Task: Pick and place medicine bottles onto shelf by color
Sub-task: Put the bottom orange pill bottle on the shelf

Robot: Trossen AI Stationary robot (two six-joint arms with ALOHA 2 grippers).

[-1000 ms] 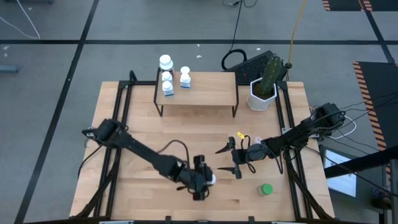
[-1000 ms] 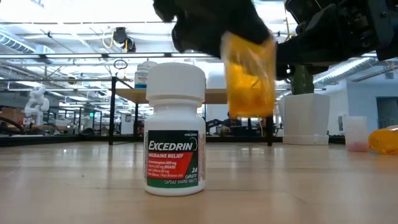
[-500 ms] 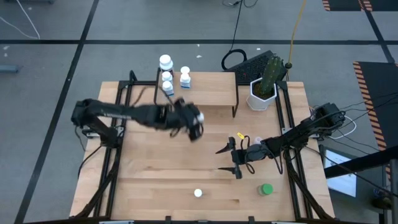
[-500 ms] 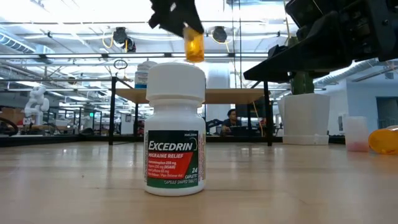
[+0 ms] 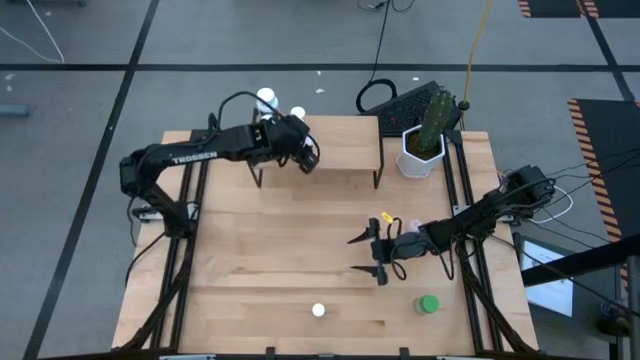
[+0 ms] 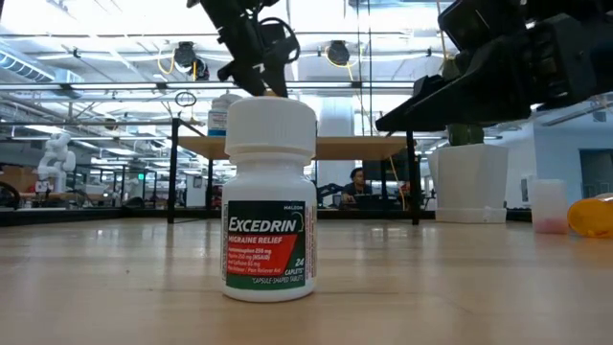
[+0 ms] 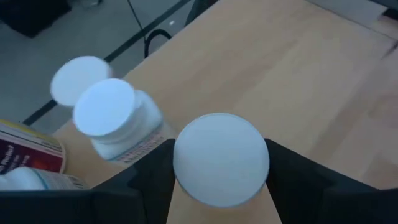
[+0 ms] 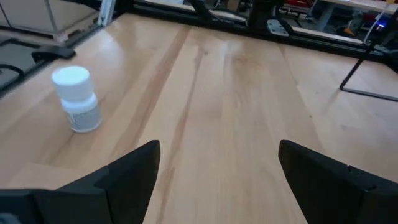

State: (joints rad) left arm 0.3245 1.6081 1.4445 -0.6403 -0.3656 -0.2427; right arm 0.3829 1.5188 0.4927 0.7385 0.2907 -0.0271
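The left gripper [image 5: 306,158] has swung from mid-table to the shelf [image 5: 345,150], pinching an upright white-capped bottle [image 7: 221,158]; right gripper [image 5: 375,256] spread.

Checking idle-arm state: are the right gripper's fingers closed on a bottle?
No. The right gripper is open over bare table, holding nothing.

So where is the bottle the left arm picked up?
In the left gripper, a white-capped bottle is held over the shelf, beside the white bottles at its left end.
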